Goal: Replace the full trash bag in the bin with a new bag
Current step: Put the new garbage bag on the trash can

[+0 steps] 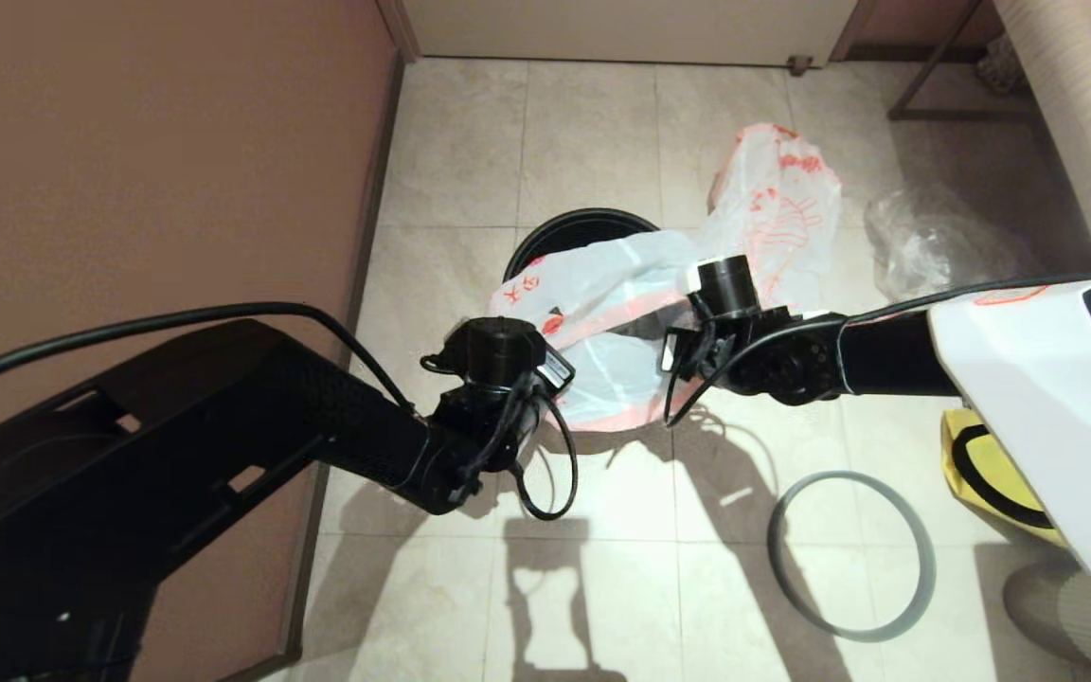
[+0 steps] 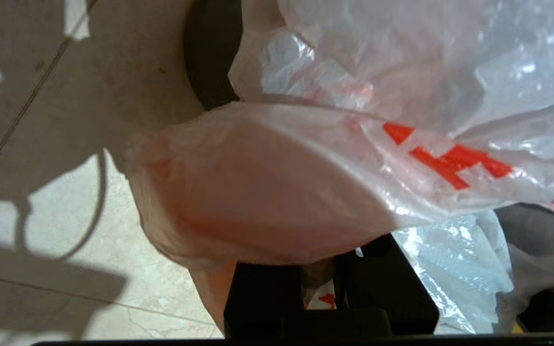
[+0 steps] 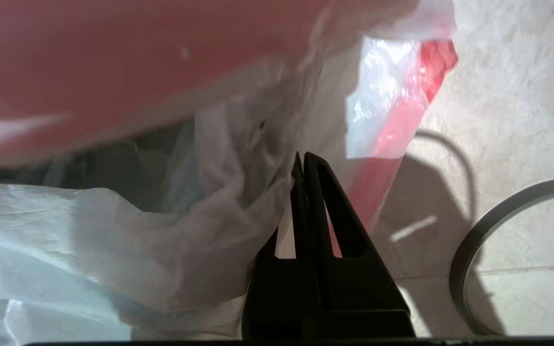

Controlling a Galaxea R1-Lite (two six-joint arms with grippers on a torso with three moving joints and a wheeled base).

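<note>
Pincers (image 3: pixel 301 166) clamping new bag (image 1: pixel 602 284), over bin (image 1: pixel 583 227)

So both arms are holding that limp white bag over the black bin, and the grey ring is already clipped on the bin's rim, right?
Not quite. The grey ring is not on the bin; the head view shows it lying loose on the floor tiles, nearer the robot on its right. The rest holds: the left tool and the right tool both grip the new bag over the bin.
</note>
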